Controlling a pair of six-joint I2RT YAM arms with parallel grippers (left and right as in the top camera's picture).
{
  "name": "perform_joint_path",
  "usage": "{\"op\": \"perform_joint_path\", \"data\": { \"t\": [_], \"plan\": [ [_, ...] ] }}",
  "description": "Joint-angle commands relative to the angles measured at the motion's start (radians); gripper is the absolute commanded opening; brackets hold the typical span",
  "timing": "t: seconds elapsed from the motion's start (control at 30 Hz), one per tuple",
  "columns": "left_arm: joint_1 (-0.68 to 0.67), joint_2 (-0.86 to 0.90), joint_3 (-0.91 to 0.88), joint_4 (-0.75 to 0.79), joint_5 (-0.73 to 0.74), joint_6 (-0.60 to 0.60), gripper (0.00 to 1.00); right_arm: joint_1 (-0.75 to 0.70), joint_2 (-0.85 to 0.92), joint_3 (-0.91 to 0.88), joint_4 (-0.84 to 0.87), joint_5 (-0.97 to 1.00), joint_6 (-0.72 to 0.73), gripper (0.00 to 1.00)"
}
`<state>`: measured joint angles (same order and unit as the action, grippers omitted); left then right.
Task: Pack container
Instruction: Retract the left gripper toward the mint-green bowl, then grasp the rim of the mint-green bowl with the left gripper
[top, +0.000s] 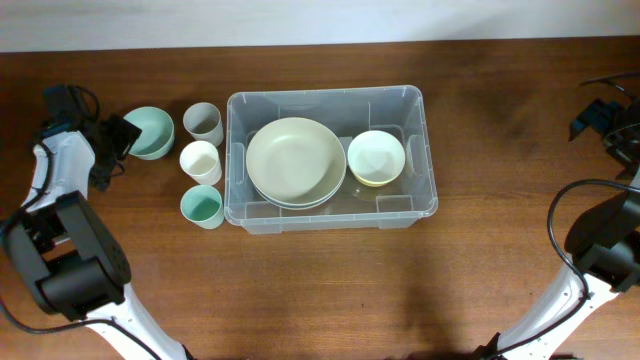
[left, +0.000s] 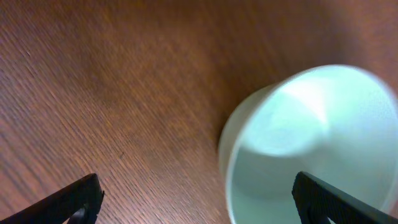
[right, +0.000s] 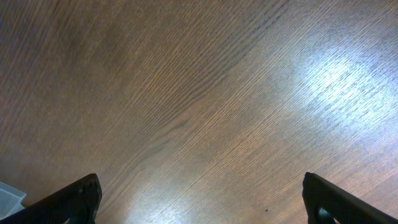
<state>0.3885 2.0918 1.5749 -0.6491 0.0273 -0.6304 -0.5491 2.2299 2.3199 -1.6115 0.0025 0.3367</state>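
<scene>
Container (top: 330, 100): a clear bin sitting mid-table, nearer the far edge, already holding a stack of pale plates (top: 296, 162) and a cream bowl (top: 376, 158) side by side. Four pieces wait on the table (top: 500, 280) toward its left edge: a teal bowl (top: 149, 132), a grey cup (top: 204, 123), a white cup (top: 200, 161) and a teal cup (top: 203, 207), the cups just beside the bin's left wall.

The left tool (left: 196, 199) stands wide and empty, right by the teal bowl near the far left corner. Its wrist view has the bowl's rim close to one finger, though I cannot tell if they touch. The right tool (right: 199, 199) is also wide and empty over bare wood by the right edge.

Packing looks partly done, with the teal bowl apparently next. That calls for bringing the left tool astride the bowl's rim, closing, then carrying it over the cups into the bin.
</scene>
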Motion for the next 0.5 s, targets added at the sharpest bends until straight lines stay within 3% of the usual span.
{"op": "perform_joint_path", "data": {
  "t": [0.0,0.27,0.37,0.47],
  "plan": [
    [0.005,0.056,0.01,0.001,0.025,-0.009,0.99,-0.001,-0.031,-0.004,0.001,0.002,0.005,0.99],
    [0.005,0.063,0.01,-0.006,0.033,-0.009,0.99,-0.001,-0.031,-0.004,0.001,0.002,0.005,0.99],
    [0.005,0.063,0.01,-0.017,0.033,-0.009,0.9,-0.001,-0.031,-0.004,0.001,0.002,0.005,0.99],
    [0.005,0.063,0.01,-0.023,0.034,-0.009,0.71,-0.001,-0.031,-0.004,0.001,0.002,0.005,0.99]
  ]
}}
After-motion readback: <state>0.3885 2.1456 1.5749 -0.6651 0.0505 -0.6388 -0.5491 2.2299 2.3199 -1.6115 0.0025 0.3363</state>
